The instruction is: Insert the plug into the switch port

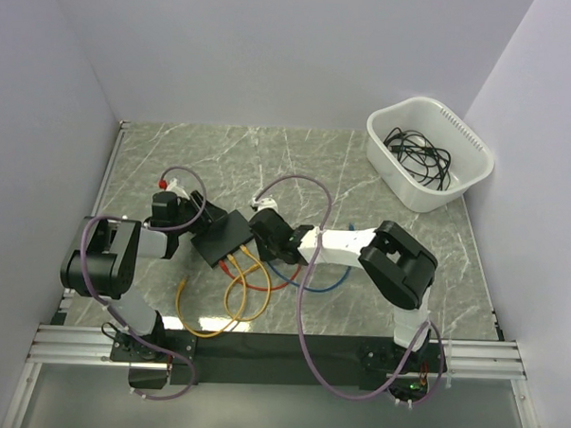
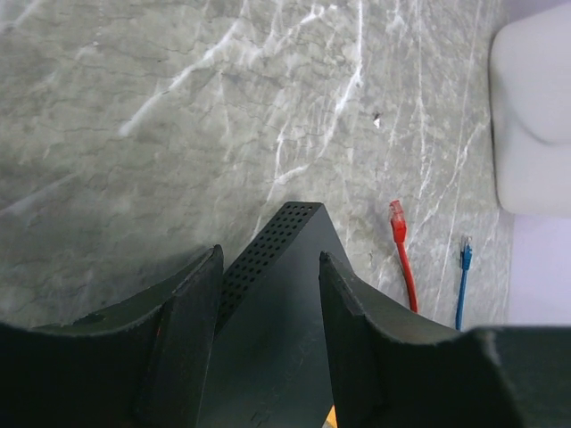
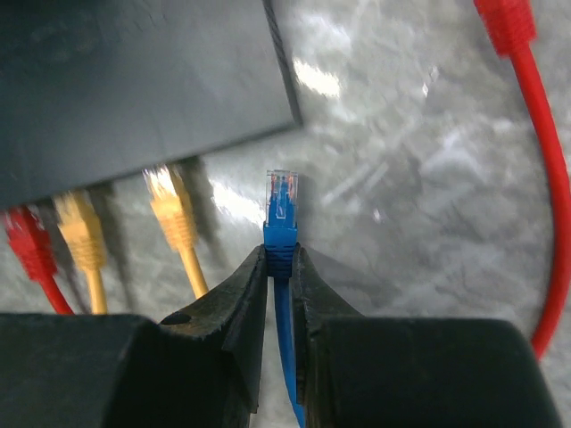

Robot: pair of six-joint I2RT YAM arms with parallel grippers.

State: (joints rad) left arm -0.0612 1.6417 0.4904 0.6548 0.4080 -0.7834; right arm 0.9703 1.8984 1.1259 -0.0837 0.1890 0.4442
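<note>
The switch (image 1: 223, 238) is a flat black box lying between the two arms. In the left wrist view a corner of the switch (image 2: 272, 303) with a perforated side lies between my left gripper's (image 2: 268, 294) fingers (image 2: 192, 330), which stand apart on either side of it; whether they touch it I cannot tell. My right gripper (image 3: 279, 254) is shut on the blue plug (image 3: 282, 207), whose clear tip points at the switch's (image 3: 134, 89) port side, a short gap away. Two yellow plugs (image 3: 174, 214) and a red plug (image 3: 27, 245) sit in ports to the left of it.
A white tub (image 1: 428, 152) holding black cables stands at the back right. Yellow (image 1: 229, 302), red and blue cables loop over the table in front of the switch. Loose red (image 2: 397, 221) and blue (image 2: 465, 254) plug ends lie beyond the switch. White walls enclose the table.
</note>
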